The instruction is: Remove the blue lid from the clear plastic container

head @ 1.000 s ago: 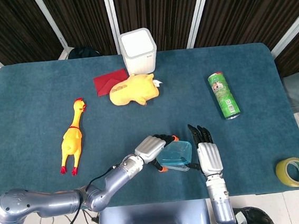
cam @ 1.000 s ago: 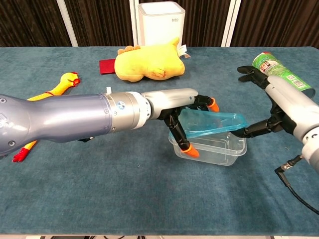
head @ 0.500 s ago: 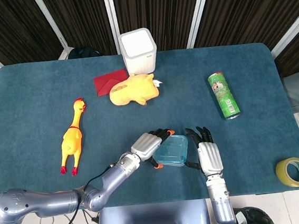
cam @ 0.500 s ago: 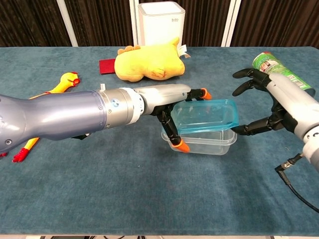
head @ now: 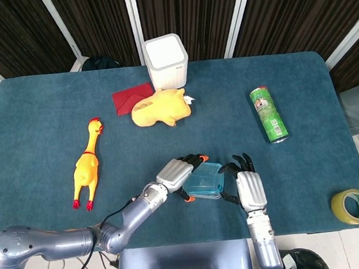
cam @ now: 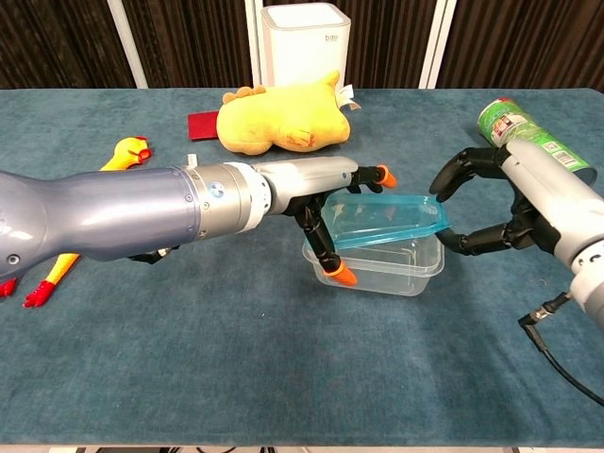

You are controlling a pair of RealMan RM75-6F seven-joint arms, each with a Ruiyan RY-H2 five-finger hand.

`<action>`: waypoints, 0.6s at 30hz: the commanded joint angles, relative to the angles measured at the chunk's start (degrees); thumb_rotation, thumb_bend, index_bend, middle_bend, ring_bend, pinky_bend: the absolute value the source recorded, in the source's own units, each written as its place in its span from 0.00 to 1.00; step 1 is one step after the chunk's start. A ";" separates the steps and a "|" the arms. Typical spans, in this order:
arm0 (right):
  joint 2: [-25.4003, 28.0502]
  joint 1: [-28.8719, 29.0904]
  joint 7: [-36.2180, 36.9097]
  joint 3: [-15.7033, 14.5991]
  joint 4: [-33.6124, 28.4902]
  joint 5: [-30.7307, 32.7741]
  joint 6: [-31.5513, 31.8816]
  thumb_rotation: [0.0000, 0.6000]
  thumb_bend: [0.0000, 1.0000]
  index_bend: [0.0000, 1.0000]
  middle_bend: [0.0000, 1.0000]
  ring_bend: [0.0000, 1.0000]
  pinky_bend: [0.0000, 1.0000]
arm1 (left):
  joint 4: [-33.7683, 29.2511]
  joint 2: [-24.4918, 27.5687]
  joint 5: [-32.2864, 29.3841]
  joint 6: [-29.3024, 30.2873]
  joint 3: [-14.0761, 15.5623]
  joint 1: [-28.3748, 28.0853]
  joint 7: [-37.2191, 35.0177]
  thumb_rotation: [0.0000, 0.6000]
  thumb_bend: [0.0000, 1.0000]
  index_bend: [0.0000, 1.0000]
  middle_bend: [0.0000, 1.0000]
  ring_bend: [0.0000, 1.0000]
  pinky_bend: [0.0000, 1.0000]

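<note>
On the teal table (head: 32,123), the robot's left hand (head: 178,171) spans the left end of the container under the blue lid (cam: 385,219), orange-tipped fingers (cam: 343,275) at the far and near sides. The lid sits tilted over the clear plastic container (cam: 387,267), its right end raised toward the right hand and its near-left corner dipping to the container's rim. Half a second ago it lay nearly level over the container; a second ago it was tipped steeply, well clear of the rim on its right side.

The right hand (cam: 491,203) is at the container's right end, black fingers curled round toward lid and container. Whether they actually touch either cannot be told from these views (the chest view shows them very close to the lid's right corner). Earlier those fingers were more spread; now they have curled tighter. The container has shifted slightly left across the three moments.

Elsewhere, unchanged: a white box (head: 167,60) at the far edge, a yellow plush toy (head: 160,108) just in front of it beside a red cloth (head: 128,97), a rubber chicken (head: 87,165) to the left, a green can (head: 268,114) lying to the right, and a roll of yellow tape (head: 352,206) at the near right corner.
</note>
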 commanded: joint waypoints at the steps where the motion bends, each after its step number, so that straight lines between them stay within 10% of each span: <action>1: 0.03 -0.01 -0.01 -0.12 0.16 -0.14 0.00 1.00 0.48 0.55 0.38 0.16 0.00 | -0.08 0.03 -0.03 0.11 0.04 0.02 0.09 1.00 0.00 0.00 0.05 0.06 0.25; 18: 0.05 0.01 -0.43 0.10 0.06 0.36 -0.32 1.00 0.59 0.63 0.31 0.16 0.00 | -2.25 2.09 -0.46 -0.90 0.23 -0.63 1.04 1.00 0.00 0.00 0.04 0.02 0.20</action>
